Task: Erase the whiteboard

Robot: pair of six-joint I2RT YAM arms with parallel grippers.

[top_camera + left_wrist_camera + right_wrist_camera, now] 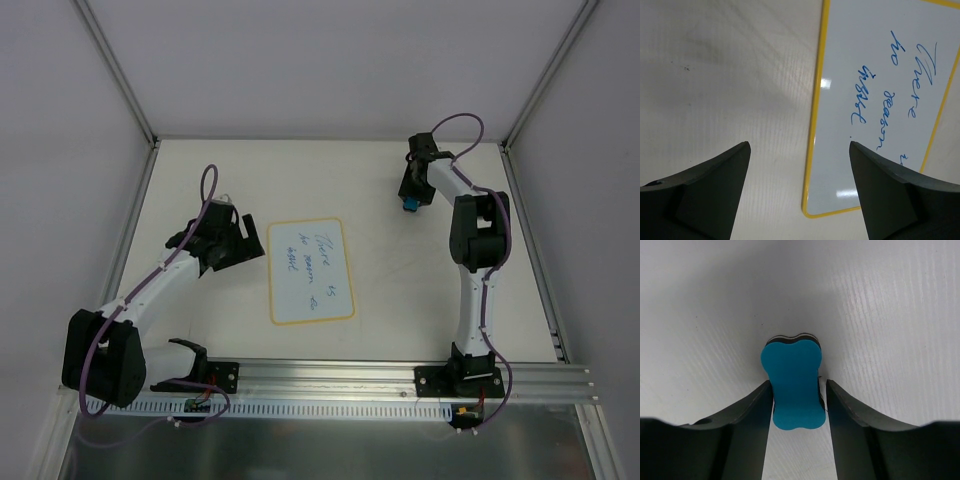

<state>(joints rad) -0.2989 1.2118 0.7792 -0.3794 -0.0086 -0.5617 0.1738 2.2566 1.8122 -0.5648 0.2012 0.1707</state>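
Observation:
The whiteboard [311,270] lies flat at the table's middle, white with a yellow rim and blue handwriting. In the left wrist view its near corner and long edge [880,100] sit between the fingers. My left gripper [243,245] is open and empty just left of the board, hovering over its edge [800,145]. My right gripper [410,200] is at the far right of the table. Its fingers straddle a small blue eraser [792,385] that rests on the tabletop [409,207]. The left finger touches the eraser; a thin gap shows at the right finger.
The cream tabletop [400,300] is bounded by a metal frame and white walls. An aluminium rail [340,385] with both arm bases runs along the near edge. Purple cables loop over both arms.

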